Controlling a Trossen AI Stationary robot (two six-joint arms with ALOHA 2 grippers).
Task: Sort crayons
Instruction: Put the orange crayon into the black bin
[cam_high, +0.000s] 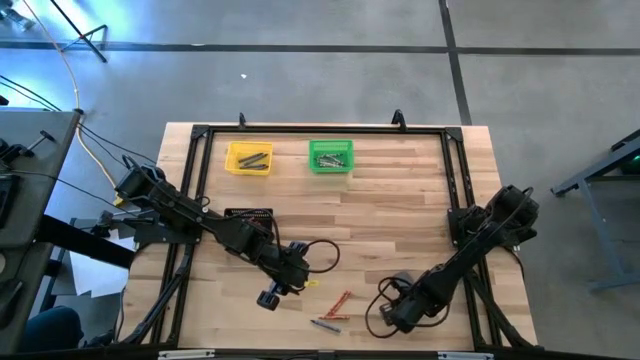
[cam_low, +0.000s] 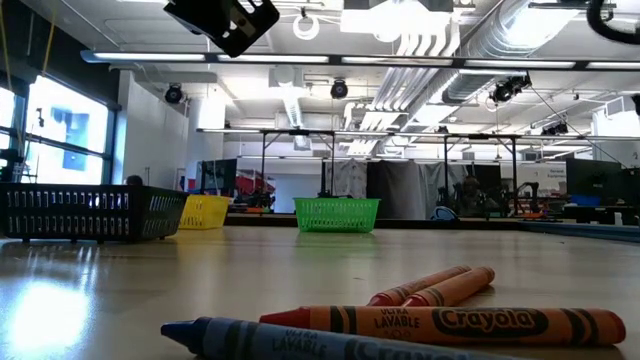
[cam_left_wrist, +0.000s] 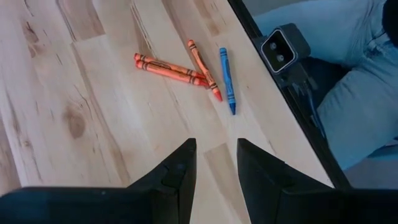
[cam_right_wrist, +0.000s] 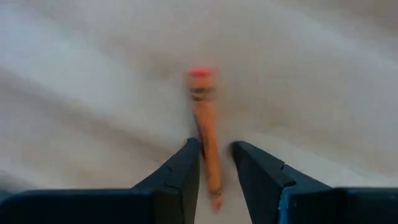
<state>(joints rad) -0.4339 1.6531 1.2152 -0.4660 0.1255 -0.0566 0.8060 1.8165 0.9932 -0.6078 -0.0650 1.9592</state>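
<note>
Crayons (cam_high: 333, 308): loose cluster, table (cam_high: 400, 210) 6 o'clock edge. Left gripper (cam_left_wrist: 216, 163): fingers parted, nothing held, hovering just beside at 9 o'clock. Right gripper (cam_right_wrist: 215, 165): part open around orange crayon (cam_right_wrist: 205, 124). Yellow bin (cam_high: 249, 158), green bin (cam_high: 330, 156): 12 o'clock; bare boards between.

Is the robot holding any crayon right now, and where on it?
The right pincer has an orange crayon between its fingers, near the crayon's lower end; whether they pinch it cannot be told. The left pincer holds nothing.

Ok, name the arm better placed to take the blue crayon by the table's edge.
Left, probably. The left end effector is open, empty and faces the blue crayon; the right end effector is already busy with an orange crayon.
</note>
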